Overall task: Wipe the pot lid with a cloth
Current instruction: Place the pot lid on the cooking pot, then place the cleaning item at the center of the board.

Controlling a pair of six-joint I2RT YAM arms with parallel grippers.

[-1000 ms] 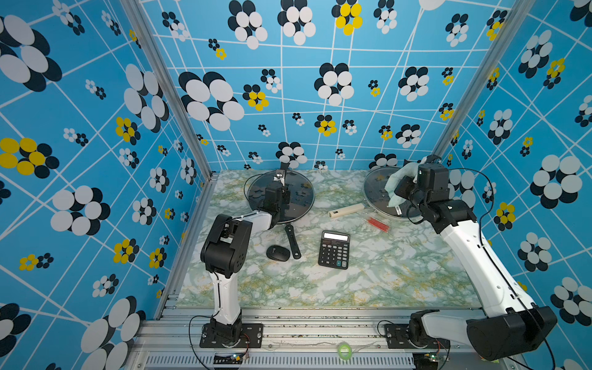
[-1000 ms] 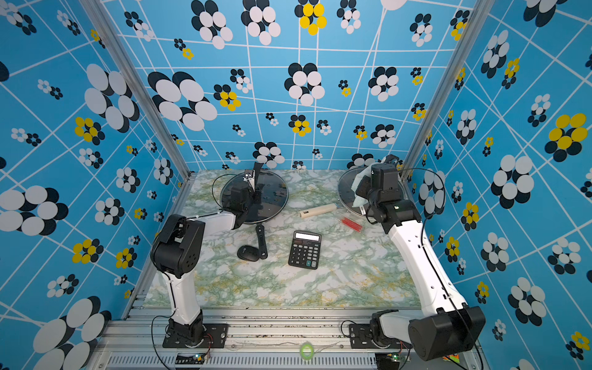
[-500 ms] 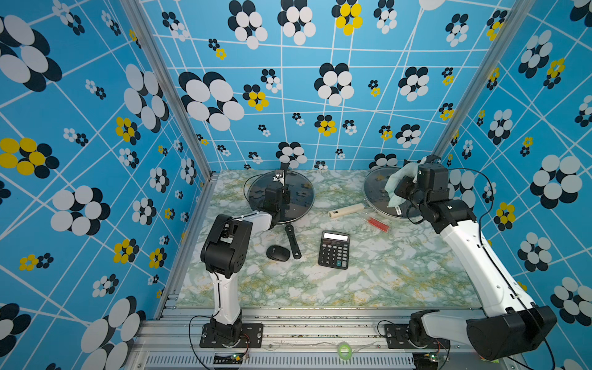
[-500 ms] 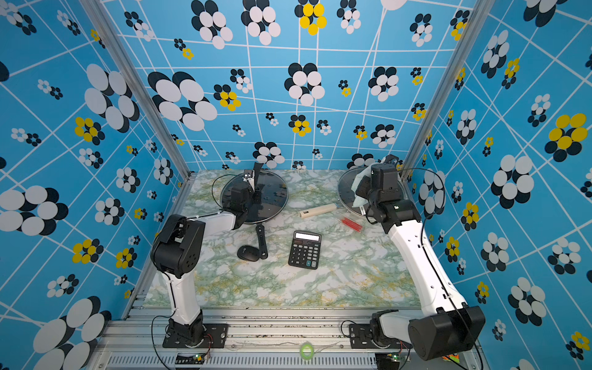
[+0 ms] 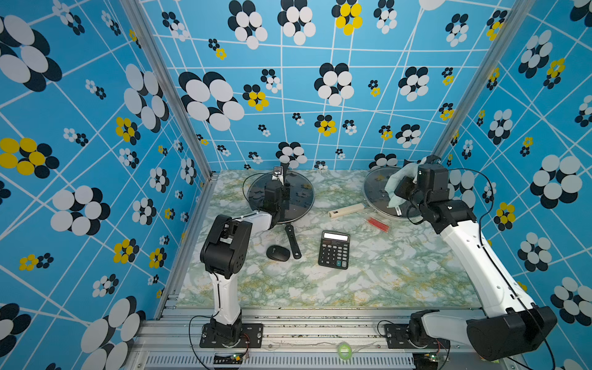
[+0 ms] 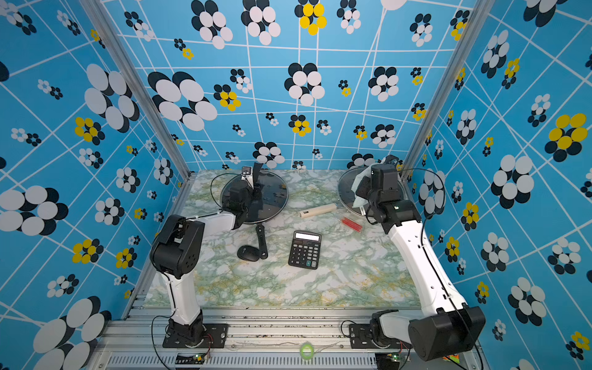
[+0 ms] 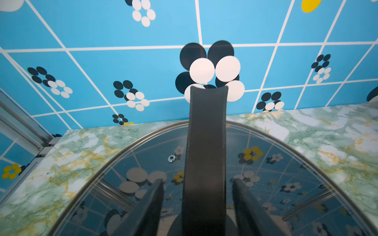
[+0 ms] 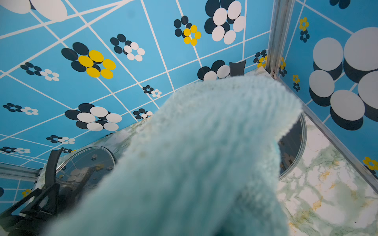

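Note:
Two glass pot lids rest on pans at the back of the table. The left lid (image 5: 298, 195) (image 7: 286, 163) has an upright black handle (image 7: 206, 132). My left gripper (image 5: 278, 181) (image 7: 198, 180) stands open astride that handle, with a gap on each side. The right lid (image 5: 374, 192) (image 8: 294, 147) lies by the back right corner. The mint-green cloth (image 5: 395, 189) (image 8: 204, 153) hangs from my right gripper (image 5: 407, 187) over this lid. The cloth hides the jaws, which are shut on it. I cannot tell whether it touches the glass.
A black calculator (image 5: 334, 250) and a black mouse (image 5: 278, 253) lie mid-table. The left pan's black handle (image 5: 293, 242) points toward the front. The right pan's wooden handle (image 5: 346, 211) and a red bundle (image 5: 378, 224) lie between the pans. Walls stand close behind and to the right.
My left gripper's jaws have spread apart from the left lid's upright handle. Neither arm has visibly moved, and the cloth hangs as before.

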